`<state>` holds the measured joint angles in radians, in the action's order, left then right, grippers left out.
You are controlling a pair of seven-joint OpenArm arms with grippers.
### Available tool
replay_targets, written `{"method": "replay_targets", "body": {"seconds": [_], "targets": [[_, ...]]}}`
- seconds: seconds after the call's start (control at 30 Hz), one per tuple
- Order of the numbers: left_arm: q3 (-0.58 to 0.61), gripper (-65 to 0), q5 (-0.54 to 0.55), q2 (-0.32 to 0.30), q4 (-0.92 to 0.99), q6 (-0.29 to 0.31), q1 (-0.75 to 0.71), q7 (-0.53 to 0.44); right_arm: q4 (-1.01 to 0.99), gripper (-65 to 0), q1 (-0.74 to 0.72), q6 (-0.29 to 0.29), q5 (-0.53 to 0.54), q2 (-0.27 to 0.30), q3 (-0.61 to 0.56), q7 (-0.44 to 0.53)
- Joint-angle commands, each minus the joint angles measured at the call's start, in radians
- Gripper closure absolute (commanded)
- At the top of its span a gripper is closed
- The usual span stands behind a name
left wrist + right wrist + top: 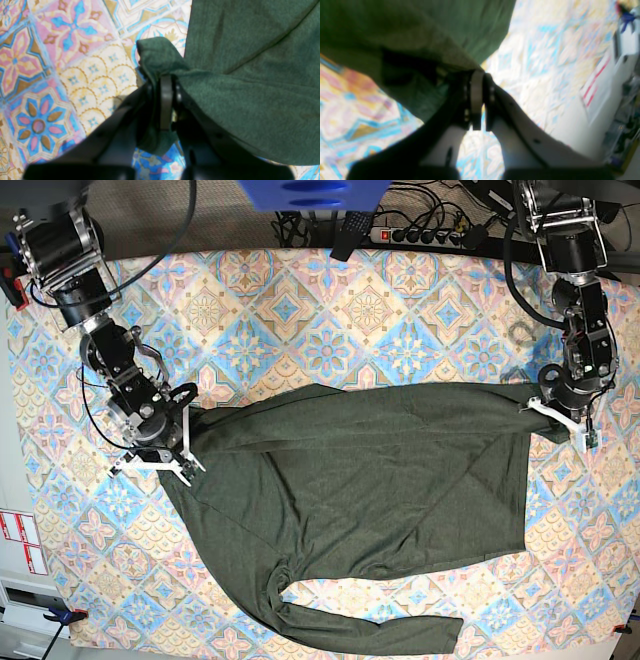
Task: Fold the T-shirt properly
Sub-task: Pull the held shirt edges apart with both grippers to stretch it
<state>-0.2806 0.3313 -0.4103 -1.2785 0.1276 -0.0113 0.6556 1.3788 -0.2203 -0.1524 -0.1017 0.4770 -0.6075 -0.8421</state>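
The T-shirt (360, 480), dark olive green with long sleeves, lies spread across the patterned table, one sleeve (370, 630) trailing along the near edge. My left gripper (545, 408) is at the shirt's right corner, shut on a bunched fold of fabric. In the left wrist view that fold rises above the gripper (166, 80), and the T-shirt (250, 75) stretches away to the right. My right gripper (185, 420) is shut on the shirt's left corner. The right wrist view is blurred, with the T-shirt (420, 30) pinched at the gripper (477, 75).
A colourful tile-patterned cloth (400, 300) covers the table. A power strip (420, 235) and cables lie past the far edge beside a blue object (310, 192). Red-and-white labels (20, 540) sit off the table's left side, on a white box (607, 80).
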Motion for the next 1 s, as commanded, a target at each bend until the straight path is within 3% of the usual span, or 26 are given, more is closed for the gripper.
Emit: {"method": "replay_targets", "body": {"seconds": [0.0, 0.27, 0.43, 0.63, 0.97], "targets": [[-0.006, 0.0, -0.002, -0.02, -0.014, -0.003, 0.017, -0.021, 0.009, -0.3, 0.015, 0.004, 0.0, 0.012, 0.005, -0.007], [-0.006, 0.0, -0.004, -0.02, -0.014, -0.003, 0.021, -0.021, 0.006, -1.1, 0.034, 0.004, 0.0, 0.012, 0.005, -0.007], [-0.006, -0.4, -0.004, -0.02, -0.014, -0.004, 0.02, -0.017, 0.018, -11.7, 0.037, 0.004, -0.003, 0.012, 0.005, -0.007], [-0.006, -17.1, -0.002, -0.022, -0.019, -0.007, 0.01, -0.013, 0.02, -23.7, 0.077, 0.006, -0.003, 0.012, 0.01, -0.007], [-0.039, -35.4, 0.009, -0.052, -0.226, -0.009, -0.154, -0.013, 0.19, -25.1, 0.112, 0.009, -0.002, 0.012, 0.016, -0.032]]}}
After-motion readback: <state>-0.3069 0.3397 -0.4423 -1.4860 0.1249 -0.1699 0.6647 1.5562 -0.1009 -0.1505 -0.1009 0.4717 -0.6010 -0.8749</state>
